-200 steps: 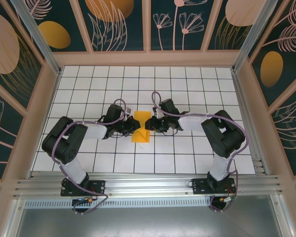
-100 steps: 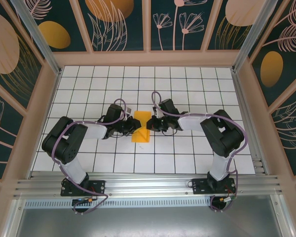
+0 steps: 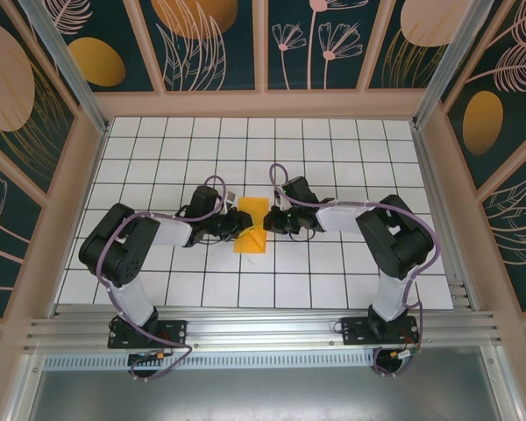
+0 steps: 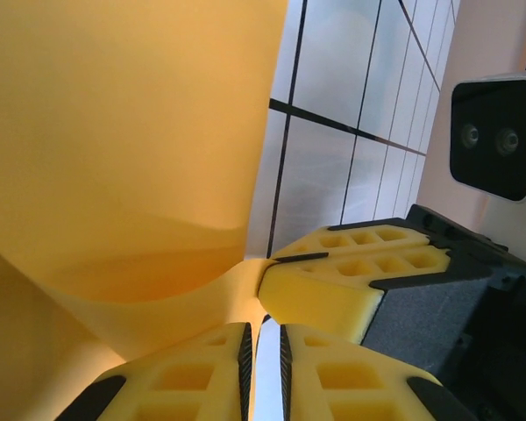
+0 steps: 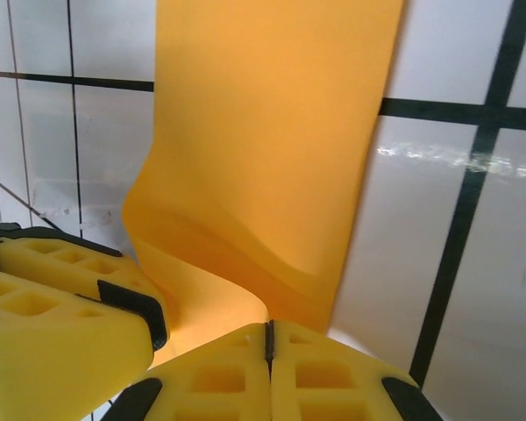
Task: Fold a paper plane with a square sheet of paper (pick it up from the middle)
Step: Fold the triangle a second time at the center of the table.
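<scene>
The square sheet of paper (image 3: 250, 240) is orange-yellow and lies mid-table, with a flap curled up at its middle. My right gripper (image 3: 265, 222) meets that flap from the right. In the right wrist view its jaws (image 5: 268, 342) are shut on the curled paper (image 5: 263, 132). My left gripper (image 3: 238, 224) comes in from the left. Its jaws (image 4: 263, 368) stand a narrow gap apart, with white tile showing between them. The paper (image 4: 131, 132) brushes the left pad, and a right finger (image 4: 333, 281) presses just above.
White grid tiles (image 3: 333, 158) stretch on all sides of the paper. Dark patterned wall panels (image 3: 61, 132) with wooden frames box in the table. An aluminium rail (image 3: 263, 329) runs along the near edge. The right wrist camera (image 4: 495, 132) sits close to my left fingers.
The right jaws have closed onto the paper's middle. The left jaws, shut a second ago, have parted slightly. The left arm's elbow has shifted a little; the paper stays in place.
</scene>
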